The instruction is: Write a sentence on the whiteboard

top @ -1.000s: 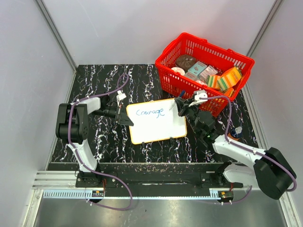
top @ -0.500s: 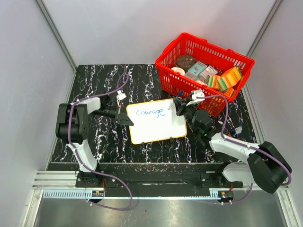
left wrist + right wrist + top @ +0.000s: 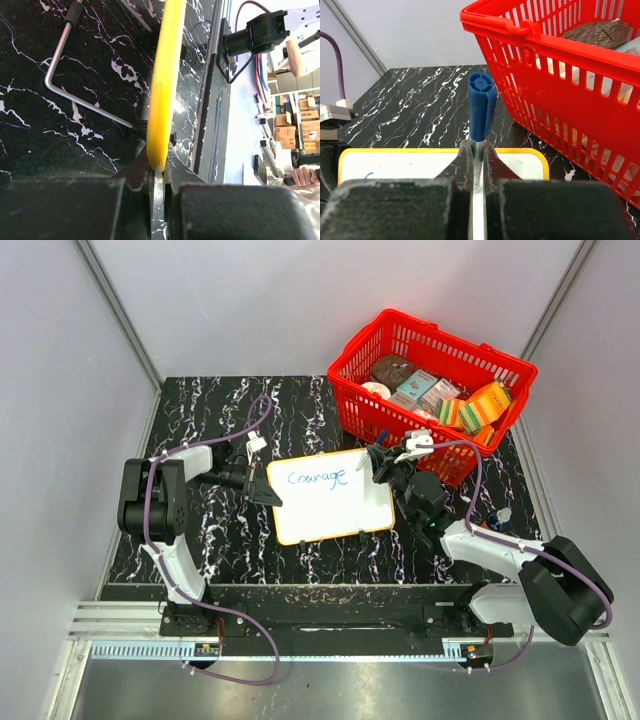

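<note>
Whiteboard at the centre of a two-arm rig, pinned on one side and written on from the other. The right gripper has its jaws closed tight on a marker, whose blue end sticks out past the fingertips above the board's far right corner; whether it touches the surface cannot be told. The left gripper is clamped on the board's left edge. In the left wrist view the yellow rim runs straight into the narrow slot between the black fingers.

The board stands tilted on the black marbled table, between the two arms and near the table's middle. The sentence reads only "Courage", in blue handwriting, along the upper part of the white surface. A bent metal rod lies on the table just beside the gripped edge. A red basket packed with boxes and packets stands at the table's far right corner, close behind the right gripper. Purple cables loop along both arms to their bases at the near edge.
</note>
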Controlling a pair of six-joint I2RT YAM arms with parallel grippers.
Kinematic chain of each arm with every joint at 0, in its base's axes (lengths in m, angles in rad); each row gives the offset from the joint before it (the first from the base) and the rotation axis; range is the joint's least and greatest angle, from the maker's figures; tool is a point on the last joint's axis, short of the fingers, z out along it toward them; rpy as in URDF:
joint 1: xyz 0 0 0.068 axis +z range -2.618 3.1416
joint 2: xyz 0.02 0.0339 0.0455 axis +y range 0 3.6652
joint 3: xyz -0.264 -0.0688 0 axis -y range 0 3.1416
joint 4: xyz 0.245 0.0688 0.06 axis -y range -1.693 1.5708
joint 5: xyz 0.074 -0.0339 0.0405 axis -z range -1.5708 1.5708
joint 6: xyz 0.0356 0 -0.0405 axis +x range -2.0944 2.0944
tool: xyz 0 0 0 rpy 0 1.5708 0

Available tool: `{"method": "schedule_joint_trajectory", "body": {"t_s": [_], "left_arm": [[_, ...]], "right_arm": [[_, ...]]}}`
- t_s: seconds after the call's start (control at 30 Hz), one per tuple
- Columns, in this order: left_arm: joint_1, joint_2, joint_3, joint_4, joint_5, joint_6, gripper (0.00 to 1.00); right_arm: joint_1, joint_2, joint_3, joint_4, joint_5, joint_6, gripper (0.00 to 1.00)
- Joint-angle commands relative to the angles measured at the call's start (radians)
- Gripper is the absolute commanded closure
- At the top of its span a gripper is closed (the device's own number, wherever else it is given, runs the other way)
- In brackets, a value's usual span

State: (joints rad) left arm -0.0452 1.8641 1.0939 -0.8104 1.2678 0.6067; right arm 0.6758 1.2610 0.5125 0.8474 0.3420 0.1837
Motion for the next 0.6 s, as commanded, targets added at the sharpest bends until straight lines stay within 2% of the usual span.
{"method": "schedule_joint_trajectory", "body": {"t_s": [0.0,0.57], "left_arm": [[-0.021,0.014,0.014,0.004,-0.13,0.047,1.0],[-0.022,0.015,0.014,0.005,-0.131,0.045,1.0]], "right_arm": [[-0.009,0.009,0.032,0.041,0.022,0.007,1.0],[-0.009,-0.026,-0.026,0.005,-0.003,0.037,1.0]]}}
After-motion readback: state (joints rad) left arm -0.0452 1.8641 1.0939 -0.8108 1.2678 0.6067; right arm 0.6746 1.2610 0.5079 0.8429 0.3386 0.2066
